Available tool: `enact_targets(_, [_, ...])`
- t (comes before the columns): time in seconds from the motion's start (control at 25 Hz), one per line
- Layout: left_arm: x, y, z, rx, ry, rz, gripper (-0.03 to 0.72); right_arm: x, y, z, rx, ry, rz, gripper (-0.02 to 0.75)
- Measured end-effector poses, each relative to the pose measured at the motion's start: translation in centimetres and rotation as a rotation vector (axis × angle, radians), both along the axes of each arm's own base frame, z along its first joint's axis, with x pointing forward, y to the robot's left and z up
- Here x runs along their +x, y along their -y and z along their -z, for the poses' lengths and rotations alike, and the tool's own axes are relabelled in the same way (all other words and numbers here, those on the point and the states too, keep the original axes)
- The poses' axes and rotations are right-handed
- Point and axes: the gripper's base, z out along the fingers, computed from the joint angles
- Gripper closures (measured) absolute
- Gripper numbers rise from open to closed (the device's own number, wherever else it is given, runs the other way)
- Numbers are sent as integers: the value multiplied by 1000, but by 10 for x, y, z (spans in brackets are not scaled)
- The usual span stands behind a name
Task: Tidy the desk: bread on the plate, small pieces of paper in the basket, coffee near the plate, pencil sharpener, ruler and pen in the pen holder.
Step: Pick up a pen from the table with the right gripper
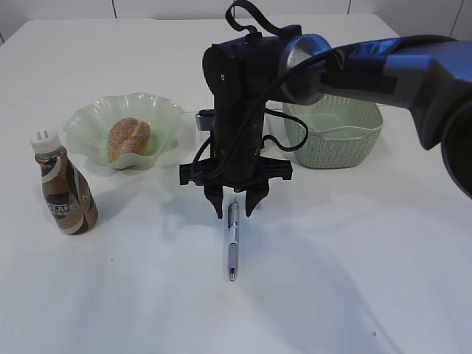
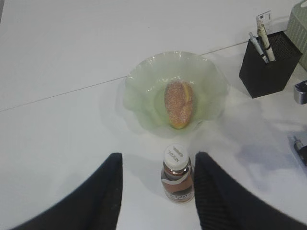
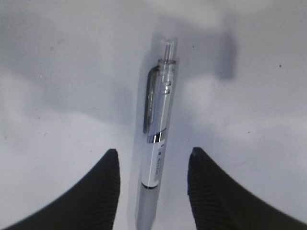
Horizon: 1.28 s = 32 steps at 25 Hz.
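Because the slim silver-and-white click pen (image 3: 156,153) lies flat on the plain white worktop (image 1: 354,258), the right pincer (image 1: 236,200) hangs straight down over its clip end, jaws apart on either side and not touching it. The left pincer (image 2: 157,189) is spread too, held high and well away from the brown-and-white swirl-labelled coffee bottle (image 2: 176,175) standing just beside the wavy-rimmed pale green glass plate (image 2: 139,86), which holds the sugared golden bun (image 2: 179,103). The square black mesh pen holder (image 2: 268,67) already carries a clear ruler (image 2: 265,21) and pens. I cannot see into the sage-green woven-look basket (image 1: 335,140).

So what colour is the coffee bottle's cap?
White cap, clearest in the left wrist view.
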Motion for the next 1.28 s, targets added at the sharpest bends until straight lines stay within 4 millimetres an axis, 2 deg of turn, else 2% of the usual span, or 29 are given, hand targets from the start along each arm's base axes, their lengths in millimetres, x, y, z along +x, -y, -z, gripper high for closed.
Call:
enact_targets(0.16, [0, 0, 0, -3, -1, 0, 348, 5, -3, 3, 5, 7, 8, 363])
enact_targets(0.24, [0, 0, 0, -3, -1, 0, 348, 14, -9, 6, 17, 25, 10, 362])
enact_targets(0.48, [0, 0, 0, -7, -2, 1, 348, 21, -11, 2, 27, 60, 21, 362])
enact_targets(0.68, [0, 0, 0, -7, -2, 1, 348, 22, -11, 8, 27, 46, 27, 362])
enact_targets(1.28, [0, 0, 0, -7, -4, 0, 348, 21, -13, 4, 50, 42, -15, 376])
